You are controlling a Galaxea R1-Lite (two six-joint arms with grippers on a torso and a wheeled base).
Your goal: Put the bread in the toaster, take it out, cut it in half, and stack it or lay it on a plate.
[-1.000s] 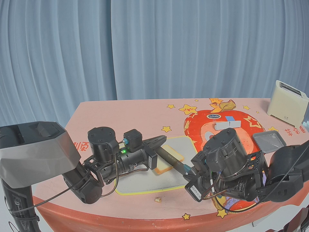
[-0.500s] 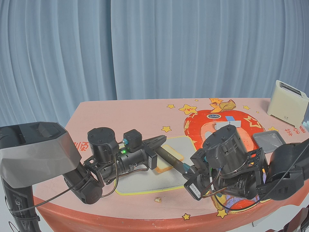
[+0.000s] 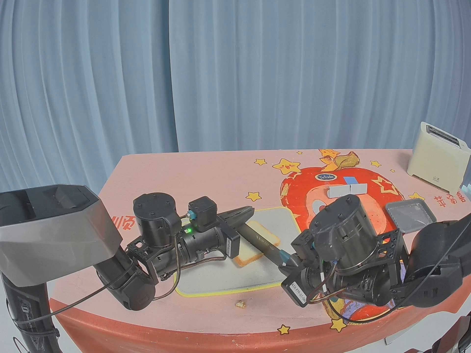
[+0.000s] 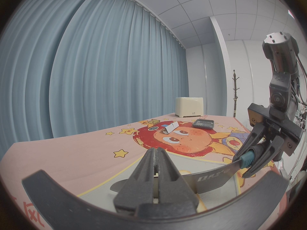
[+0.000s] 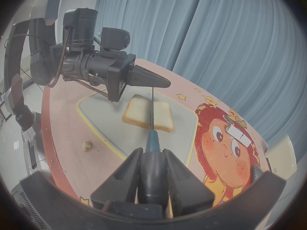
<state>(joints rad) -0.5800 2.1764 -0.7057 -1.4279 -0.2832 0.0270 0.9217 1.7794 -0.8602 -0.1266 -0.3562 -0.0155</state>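
Note:
A slice of bread [image 3: 258, 233] [image 5: 139, 112] lies flat on the white cutting board [image 3: 216, 275]. My right gripper [image 3: 287, 260] [image 5: 153, 150] is shut on the knife's teal-and-dark handle. The knife blade [image 5: 153, 107] [image 4: 208, 178] stands on edge across the middle of the slice. My left gripper [image 3: 244, 215] [image 4: 155, 154] is shut, its tip over the far edge of the bread beside the blade; I cannot tell whether it touches the slice. The cream toaster [image 3: 438, 157] stands at the table's far right. A grey plate [image 3: 410, 215] lies in front of it.
A bread crumb [image 3: 240, 303] [image 5: 86, 145] lies on the pink tablecloth just before the board's front edge. Small grey and blue blocks [image 3: 347, 188] sit on the red cartoon print behind my right arm. The table's front edge is close to both arms.
My right wrist shifted slightly left and back again with the knife, the blade staying across the bread. The left arm has kept still.

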